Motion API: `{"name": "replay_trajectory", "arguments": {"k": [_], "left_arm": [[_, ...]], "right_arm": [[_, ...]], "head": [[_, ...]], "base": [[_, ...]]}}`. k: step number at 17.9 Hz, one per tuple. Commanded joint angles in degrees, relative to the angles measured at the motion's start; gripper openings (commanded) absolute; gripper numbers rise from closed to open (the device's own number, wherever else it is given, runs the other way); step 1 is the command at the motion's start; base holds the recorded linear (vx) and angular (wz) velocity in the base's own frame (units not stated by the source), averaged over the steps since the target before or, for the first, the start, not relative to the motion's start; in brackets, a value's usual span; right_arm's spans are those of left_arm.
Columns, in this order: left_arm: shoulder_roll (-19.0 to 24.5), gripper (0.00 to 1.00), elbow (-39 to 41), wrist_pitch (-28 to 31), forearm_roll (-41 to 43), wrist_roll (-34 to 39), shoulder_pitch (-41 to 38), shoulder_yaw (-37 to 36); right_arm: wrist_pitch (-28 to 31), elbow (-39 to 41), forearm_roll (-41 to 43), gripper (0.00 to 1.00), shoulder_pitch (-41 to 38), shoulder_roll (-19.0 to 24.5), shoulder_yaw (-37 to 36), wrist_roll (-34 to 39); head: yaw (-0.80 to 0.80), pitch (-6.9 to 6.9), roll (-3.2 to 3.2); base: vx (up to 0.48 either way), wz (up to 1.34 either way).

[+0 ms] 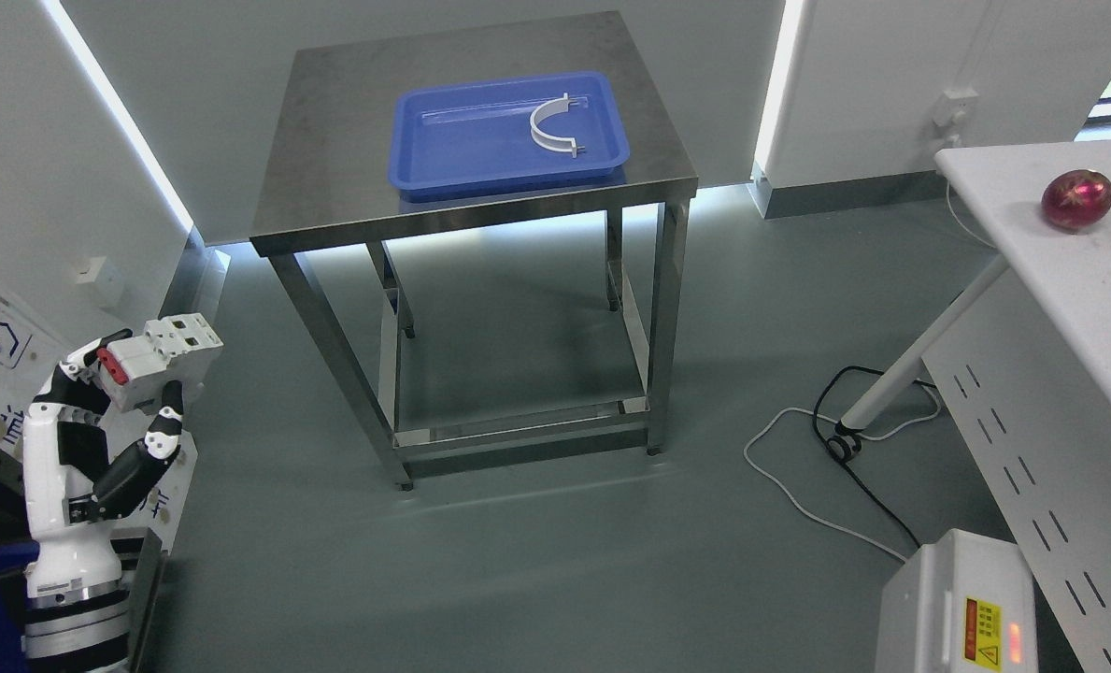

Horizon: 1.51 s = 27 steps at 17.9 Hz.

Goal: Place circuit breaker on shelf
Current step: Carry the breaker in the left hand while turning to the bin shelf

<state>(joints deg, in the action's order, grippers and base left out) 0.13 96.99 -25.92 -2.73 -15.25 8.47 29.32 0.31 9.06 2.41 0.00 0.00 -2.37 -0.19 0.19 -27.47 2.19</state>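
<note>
White circuit breaker (red switch)

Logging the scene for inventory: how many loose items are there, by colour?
Blue: 1, tray
White: 2, curved bracket in the tray, breaker in the left hand
Dark red: 1, onion
Total: 4

White table cut off at right edge, grey box cut off below

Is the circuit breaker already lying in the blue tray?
No, the left hand holds the circuit breaker, far from the blue tray.
</note>
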Motion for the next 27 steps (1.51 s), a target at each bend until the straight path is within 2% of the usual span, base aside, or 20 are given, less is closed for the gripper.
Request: {"name": "replay_trajectory", "arguments": {"k": [1,11,16,19,21,27], "left_arm": [[0.9,0.04,0.8,-0.4,-0.7,0.0,-1.1,-0.4],[0.9,0.04,0.8,0.8,-1.2,0.0,-2.5,2.0],[0.9,0.04,0.9,6.3,-1.9,0.4,0.4,2.9],[0.9,0.04,0.9,13.5,-1.8,0.7,7.1,2.9],[0.9,0.04,0.9,17.1,-1.8,0.7,8.1,3.0],[0.9,0.05,0.9,17.0,-1.9,0.0,11.9,2.6]], "right_arm": [[2.4,0.0,0.0,1.0,-0.9,-1.0,0.0,0.0],[2.4,0.0,0.0,1.0,-1.0,-1.0,0.0,0.0],[2.4,0.0,0.0,1.0,-0.9,-1.0,0.0,0.0],[2.4,0.0,0.0,1.0,-0.9,-1.0,0.0,0.0],[2.4,0.0,0.0,1.0,-0.9,-1.0,0.0,0.0],[2.4,0.0,0.0,1.0,-0.9,-1.0,0.0,0.0]], "head": [[0.0,0.0,0.0],[0.0,0.0,0.0],[0.0,0.0,0.0],[0.0,0.0,0.0],[0.0,0.0,0.0],[0.0,-0.01,0.0]], "base": [[-0.298,0.05],[-0.352,0.01],[-0.413,-0.01],[-0.44,-0.03],[-0.451,0.18],[-0.399,0.67]]}}
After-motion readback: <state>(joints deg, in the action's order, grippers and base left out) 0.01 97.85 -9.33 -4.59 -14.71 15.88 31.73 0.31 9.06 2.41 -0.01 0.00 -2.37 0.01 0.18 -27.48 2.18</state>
